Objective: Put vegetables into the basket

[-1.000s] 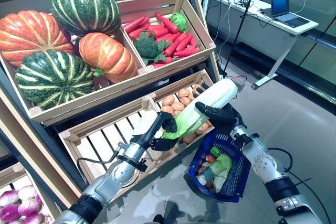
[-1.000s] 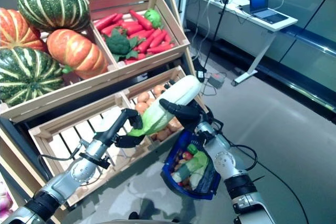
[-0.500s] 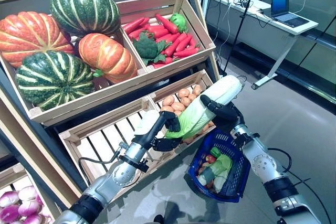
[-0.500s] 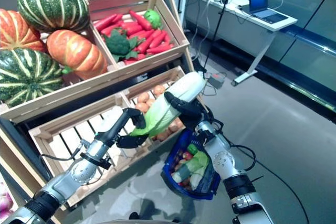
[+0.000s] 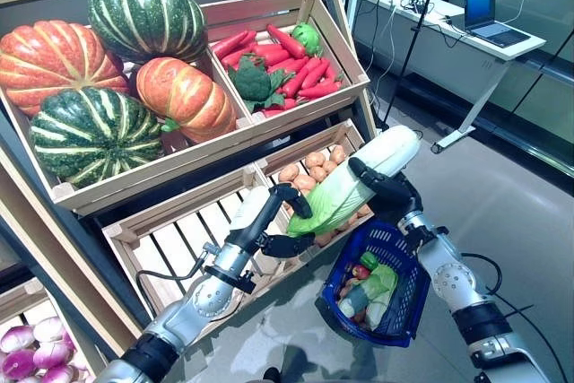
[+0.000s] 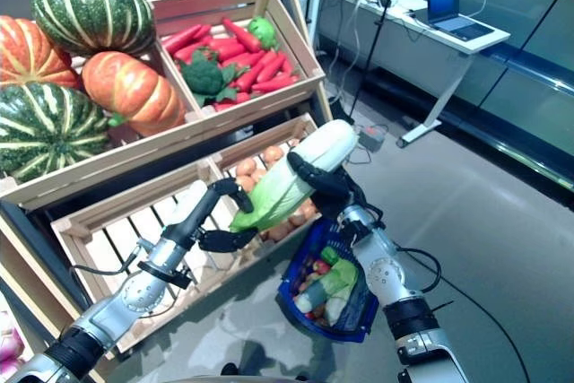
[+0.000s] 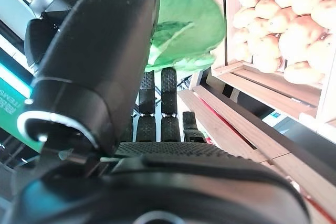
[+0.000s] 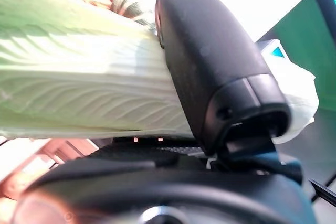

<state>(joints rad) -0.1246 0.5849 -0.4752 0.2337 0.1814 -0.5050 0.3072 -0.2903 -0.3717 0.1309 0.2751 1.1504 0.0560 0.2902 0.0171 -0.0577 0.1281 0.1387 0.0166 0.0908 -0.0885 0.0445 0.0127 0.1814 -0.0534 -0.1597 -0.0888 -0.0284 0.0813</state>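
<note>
A long napa cabbage (image 5: 359, 181), white at the stalk and green at the leafy end, hangs in the air before the lower crates. My right hand (image 5: 386, 187) is shut on its white middle; the right wrist view shows the thumb (image 8: 210, 66) pressed over the ribbed leaves (image 8: 79, 93). My left hand (image 5: 273, 226) is open at the leafy tip (image 7: 184, 30), which lies loosely between thumb and fingers. Under my right forearm hangs a blue basket (image 5: 408, 298) with several vegetables inside.
The wooden shelf holds pumpkins (image 5: 90, 87) and a crate of red peppers and broccoli (image 5: 278, 60) on top. Below are potatoes (image 5: 309, 172) and an empty slatted crate (image 5: 179, 239). Purple onions (image 5: 22, 347) lie at lower left. A desk with a laptop (image 5: 484, 6) stands at far right.
My right hand has closed on the cabbage, its leafy end still at my left hand. The left hand has hardly moved.
</note>
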